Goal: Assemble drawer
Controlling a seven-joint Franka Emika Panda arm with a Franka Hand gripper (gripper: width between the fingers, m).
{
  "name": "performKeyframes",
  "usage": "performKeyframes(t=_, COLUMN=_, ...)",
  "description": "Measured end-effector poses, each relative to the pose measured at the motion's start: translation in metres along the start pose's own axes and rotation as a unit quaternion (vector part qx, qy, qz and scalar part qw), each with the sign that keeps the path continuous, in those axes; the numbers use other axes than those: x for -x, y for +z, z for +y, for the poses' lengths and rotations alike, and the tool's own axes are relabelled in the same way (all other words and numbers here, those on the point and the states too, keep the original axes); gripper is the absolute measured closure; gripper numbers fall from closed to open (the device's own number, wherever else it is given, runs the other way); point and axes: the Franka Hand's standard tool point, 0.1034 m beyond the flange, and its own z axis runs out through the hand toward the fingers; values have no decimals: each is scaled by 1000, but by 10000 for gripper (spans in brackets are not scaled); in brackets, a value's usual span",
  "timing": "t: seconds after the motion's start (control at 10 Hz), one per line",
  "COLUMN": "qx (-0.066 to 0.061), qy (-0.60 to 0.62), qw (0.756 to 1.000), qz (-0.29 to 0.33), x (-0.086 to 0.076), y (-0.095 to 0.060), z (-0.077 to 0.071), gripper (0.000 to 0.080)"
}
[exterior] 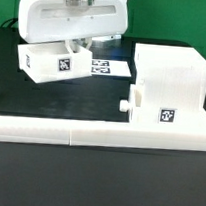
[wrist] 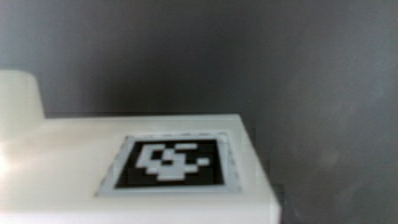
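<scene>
A small white drawer tray (exterior: 52,63) with a black-and-white tag on its front hangs tilted just above the black table at the exterior view's left. My gripper (exterior: 74,48) sits directly over it and is shut on its top edge. In the wrist view the tray (wrist: 107,150) takes up the lower left of the frame, with its tag (wrist: 173,161) close up; my fingertips do not show there. The large boxy housing (exterior: 173,76) stands at the exterior view's right. A second tray (exterior: 162,114) with a small knob (exterior: 124,106) sits in its lower slot.
The long low white border rail (exterior: 88,137) runs along the front of the table. The marker board (exterior: 112,68) lies flat between the held tray and the housing. Bare black table lies under the held tray.
</scene>
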Motion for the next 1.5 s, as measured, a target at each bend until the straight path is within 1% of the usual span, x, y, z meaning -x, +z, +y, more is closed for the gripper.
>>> performKeyframes(t=0.4, qx=0, qy=-14, qw=1000, qz=-1, x=3, y=3, z=-1, gripper=757)
performKeyframes(t=0.5, qx=-1, qy=-75, qw=997, qz=-2, x=7, y=7, z=2, gripper=757)
performKeyframes(t=0.7, qx=-4, qy=-152, qw=988, qz=-3, x=-9, y=3, z=7, gripper=757)
performKeyframes(t=0.8, qx=-3, qy=-164, qw=986, qz=0, x=-18, y=1, z=8, gripper=757)
performKeyframes(t=1.0, qx=-1, qy=-244, qw=970, qz=-4, x=-33, y=-5, z=10, gripper=757)
performKeyframes(t=1.3, qx=-1, qy=-342, qw=940, qz=-5, x=-31, y=-4, z=12, gripper=757)
performKeyframes(t=1.4, qx=-1, qy=-382, qw=924, qz=-6, x=-30, y=-3, z=13, gripper=757)
performKeyframes(t=1.5, qx=0, qy=-432, qw=902, qz=-9, x=-27, y=0, z=13, gripper=757)
